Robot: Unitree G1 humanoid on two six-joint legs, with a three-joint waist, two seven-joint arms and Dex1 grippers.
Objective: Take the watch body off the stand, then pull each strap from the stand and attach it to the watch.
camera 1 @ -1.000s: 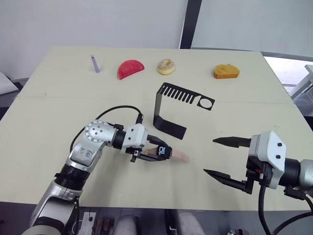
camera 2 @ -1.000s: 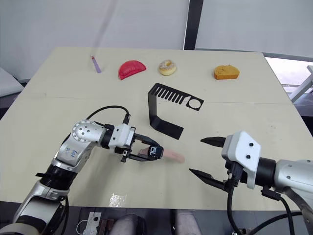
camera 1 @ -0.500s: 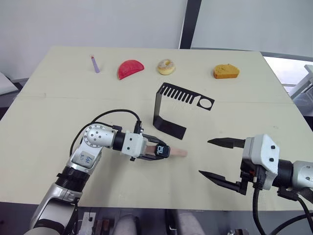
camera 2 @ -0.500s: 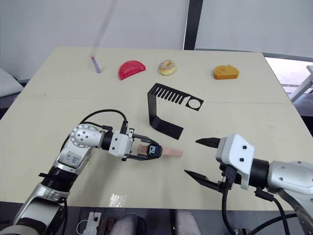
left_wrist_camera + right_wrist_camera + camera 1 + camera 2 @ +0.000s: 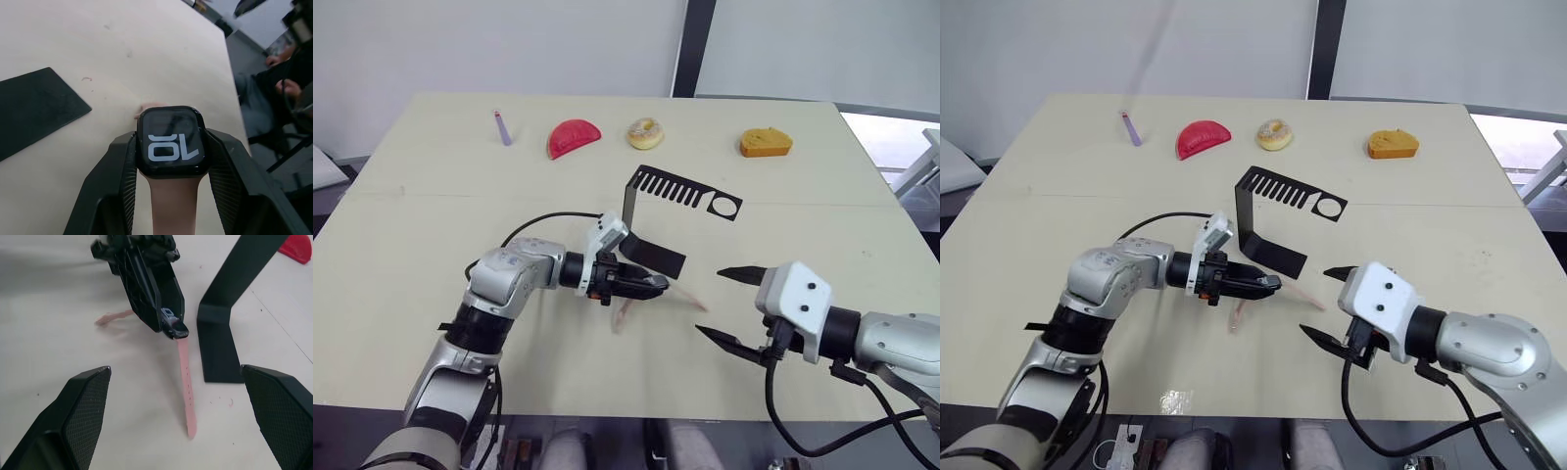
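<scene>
The left tool [image 5: 171, 169] is clamping the watch body [image 5: 170, 142], both straps [image 5: 185, 382] hanging from it, near the stand [image 5: 651, 220]. The right tool [image 5: 729, 305] is moving in, spread apart, further right.

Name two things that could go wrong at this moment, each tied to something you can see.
1. The left gripper pinches the watch body only by its edges; it might slip out.
2. The straps dangle loose from the watch, and the open right gripper is moving in close by, so it could snag or miss one.

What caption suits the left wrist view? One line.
Left gripper clamps the watch body, a pink strap attached below.
</scene>
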